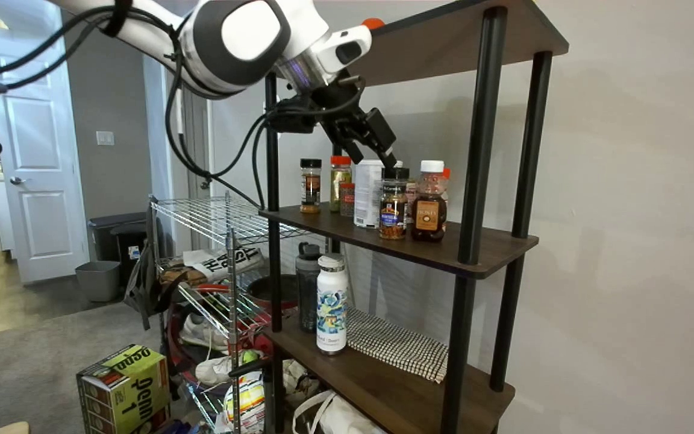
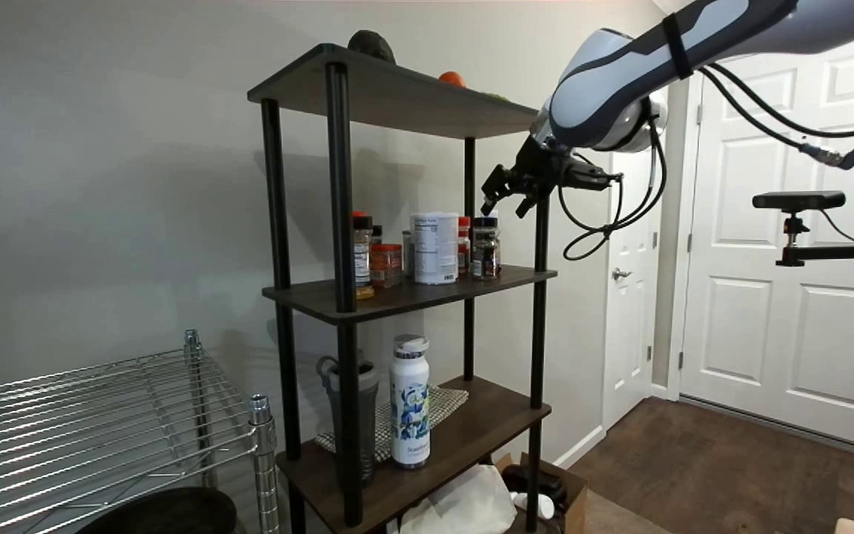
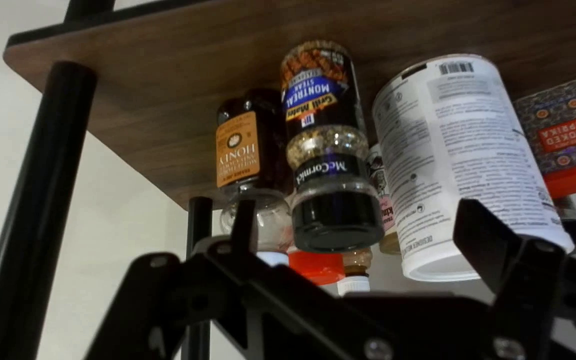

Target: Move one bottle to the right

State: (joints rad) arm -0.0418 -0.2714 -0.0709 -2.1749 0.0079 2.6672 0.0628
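A slim spice bottle with a black cap and a dark Montreal Steak label stands upright at the shelf's front edge in both exterior views [image 1: 393,208] [image 2: 485,252]. It shows upside down in the wrist view [image 3: 323,100]. A similar black-capped spice bottle stands at the opposite end of the shelf [image 1: 310,187] [image 2: 362,259]. My gripper [image 1: 373,157] is open and empty, just above and in front of the Montreal bottle; it also shows in an exterior view [image 2: 505,209]. In the wrist view the bottle's cap appears between the open fingertips [image 3: 355,215], with no grip on it.
A honey bottle [image 1: 429,208] and a wide white tub [image 3: 463,150] stand close on either side of the Montreal bottle. Red-capped jars [image 1: 340,181] stand farther along. Black posts [image 1: 479,132] and the upper shelf [image 2: 412,89] frame the space.
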